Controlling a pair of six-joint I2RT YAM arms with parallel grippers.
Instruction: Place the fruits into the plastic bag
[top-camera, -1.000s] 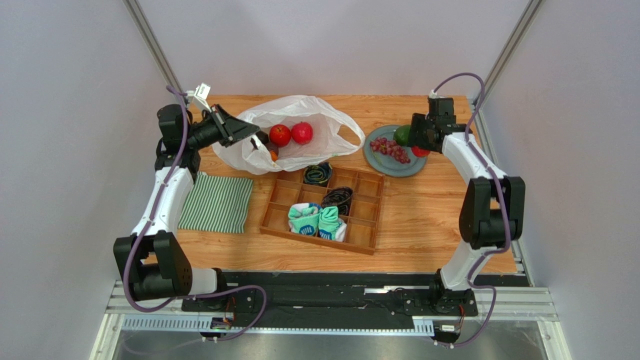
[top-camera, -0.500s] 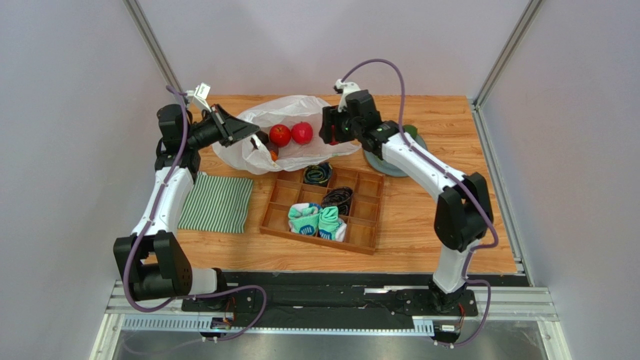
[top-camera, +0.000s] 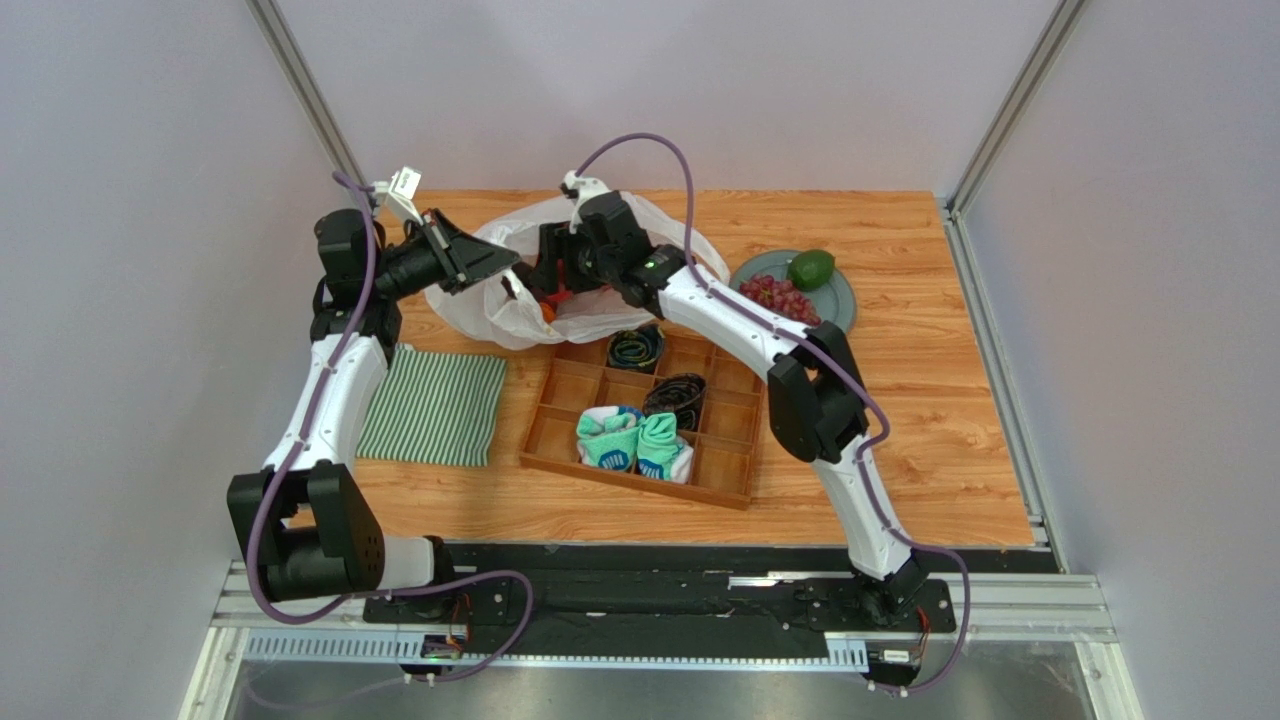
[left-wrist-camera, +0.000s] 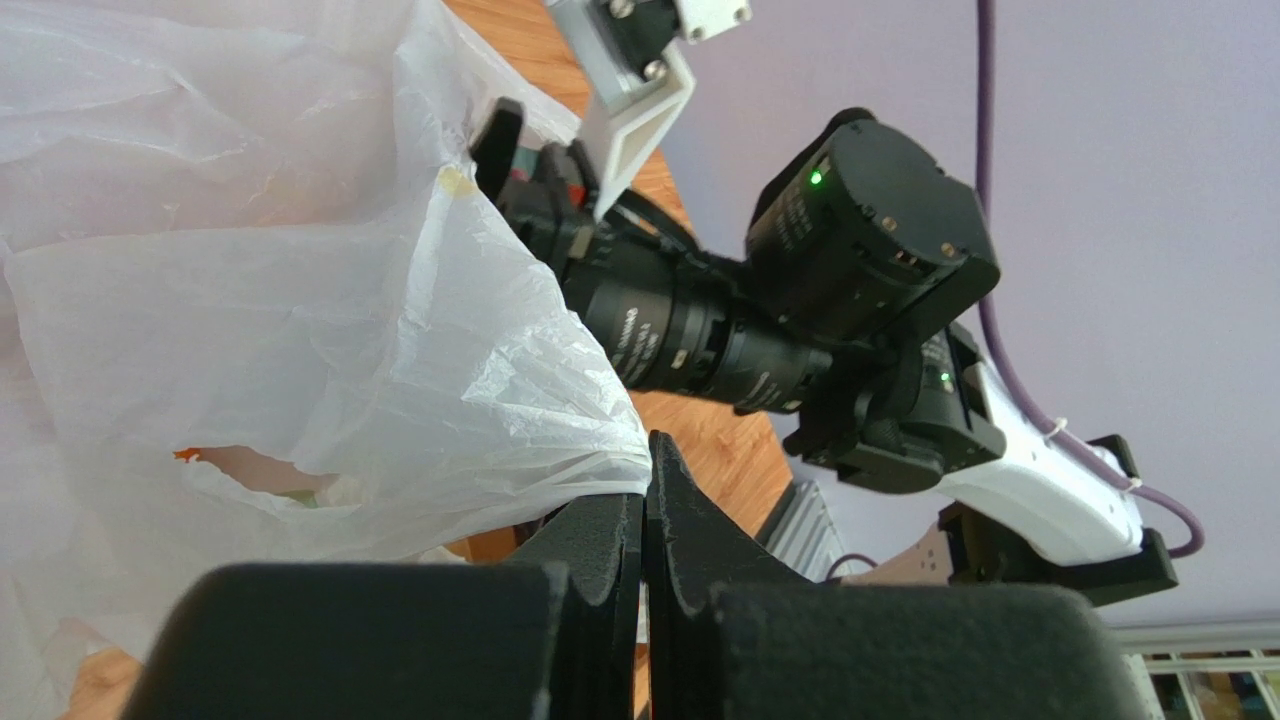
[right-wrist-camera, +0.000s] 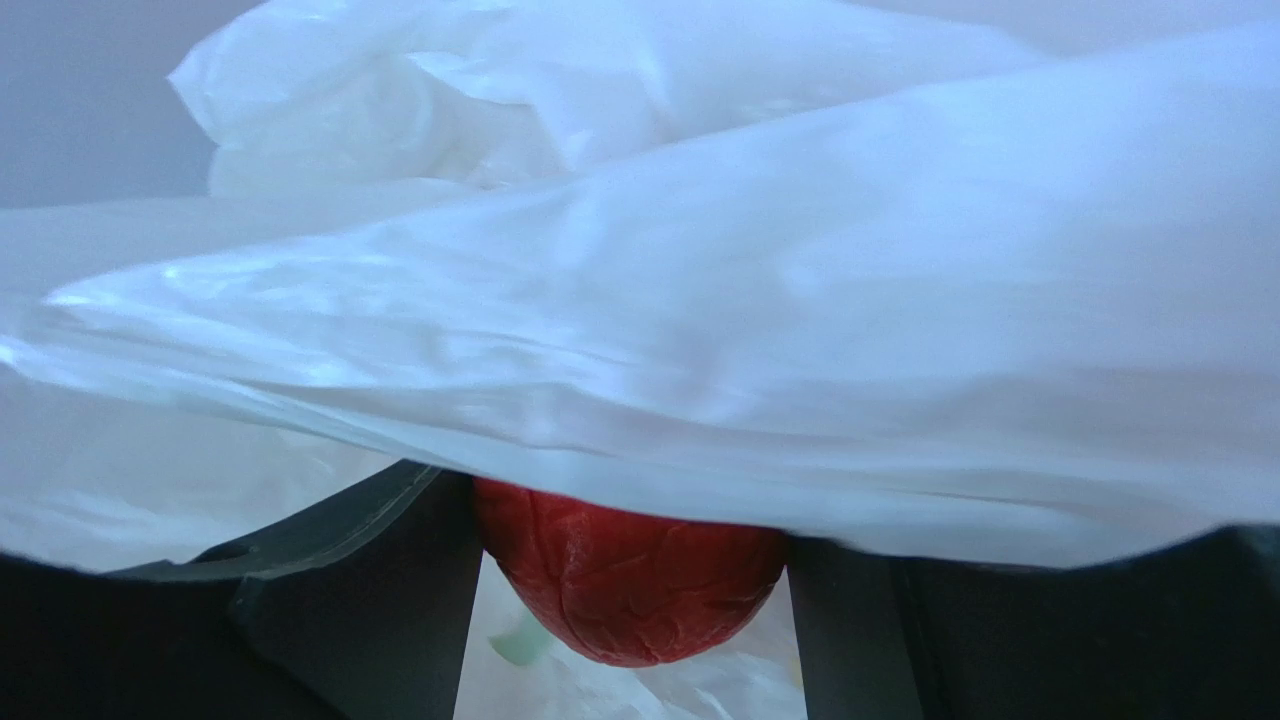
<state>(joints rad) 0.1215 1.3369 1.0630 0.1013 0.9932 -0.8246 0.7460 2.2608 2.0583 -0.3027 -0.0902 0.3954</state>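
Observation:
The white plastic bag (top-camera: 496, 312) lies at the back left of the table, and my left gripper (top-camera: 505, 272) is shut on its rim (left-wrist-camera: 451, 375), holding the mouth up. My right gripper (top-camera: 553, 279) reaches into that mouth, under a fold of bag film (right-wrist-camera: 751, 330). It is shut on a red apple (right-wrist-camera: 631, 578) held between its dark fingers (right-wrist-camera: 376, 600). A bit of orange fruit (top-camera: 547, 311) shows inside the bag. Purple-red grapes (top-camera: 777, 294) and a green avocado-like fruit (top-camera: 812, 269) rest on the grey plate (top-camera: 843, 305).
A wooden divided tray (top-camera: 732, 450) with rolled teal-and-white socks and coiled black cables (top-camera: 633, 438) sits in front of the bag. A green-and-white striped cloth (top-camera: 436, 405) lies at the left. The right arm (left-wrist-camera: 842, 270) stretches across the back of the table.
My right arm has swung left from the plate to the bag's mouth, carrying the red apple. It now covers the two red apples in the bag. The left arm has not moved.

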